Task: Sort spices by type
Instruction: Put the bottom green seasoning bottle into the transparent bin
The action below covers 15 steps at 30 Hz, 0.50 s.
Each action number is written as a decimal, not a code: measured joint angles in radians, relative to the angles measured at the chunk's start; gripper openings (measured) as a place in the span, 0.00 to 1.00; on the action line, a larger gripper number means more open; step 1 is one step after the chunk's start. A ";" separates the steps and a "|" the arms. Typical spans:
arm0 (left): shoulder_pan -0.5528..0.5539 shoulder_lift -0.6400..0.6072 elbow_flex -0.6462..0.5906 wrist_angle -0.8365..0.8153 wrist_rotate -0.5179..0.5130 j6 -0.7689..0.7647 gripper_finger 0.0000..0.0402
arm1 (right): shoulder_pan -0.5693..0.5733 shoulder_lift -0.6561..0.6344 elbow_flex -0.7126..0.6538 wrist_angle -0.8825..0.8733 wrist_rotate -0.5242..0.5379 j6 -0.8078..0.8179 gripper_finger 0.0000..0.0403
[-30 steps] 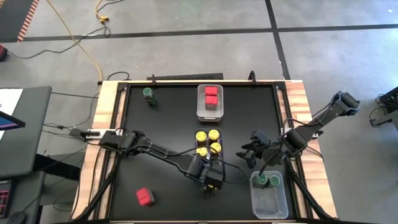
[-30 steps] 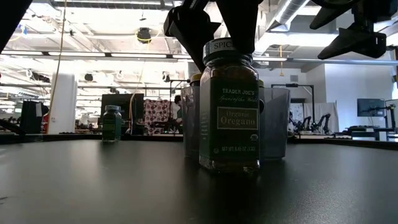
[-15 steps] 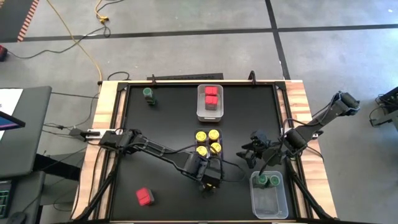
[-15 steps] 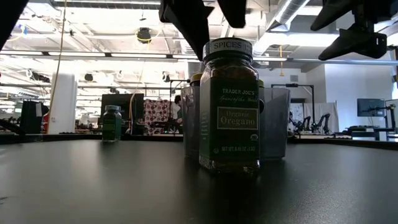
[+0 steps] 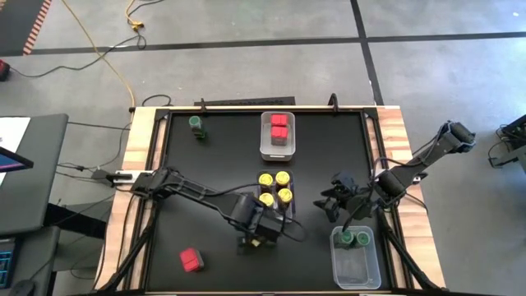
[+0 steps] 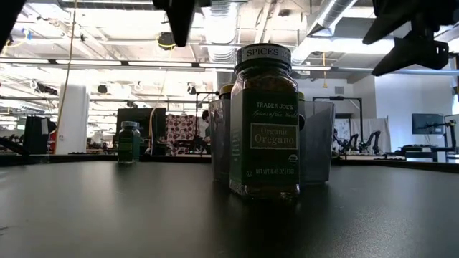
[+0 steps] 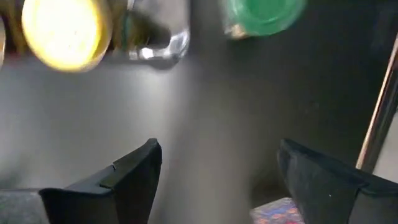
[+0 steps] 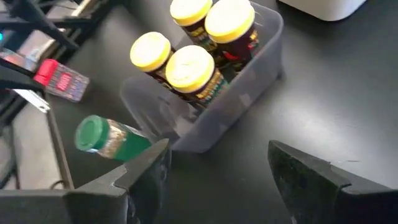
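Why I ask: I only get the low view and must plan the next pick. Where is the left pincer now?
Observer: The left pincer hangs open and empty, off to one side of the oregano jar.
Operator: Any red ones loose?
Observer: One red container lies loose on the table, on the left arm's side.
Operator: And the right pincer?
Observer: The right pincer hovers open and empty, facing the yellow-jar bin.
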 joint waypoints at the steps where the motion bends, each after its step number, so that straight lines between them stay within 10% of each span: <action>1: -0.004 0.000 -0.005 0.005 -0.004 0.053 0.77 | 0.000 0.000 0.000 -0.010 0.000 -0.001 0.73; 15: -0.071 0.000 -0.041 0.099 -0.065 0.307 0.77 | 0.089 0.085 0.001 0.383 0.049 -0.377 0.73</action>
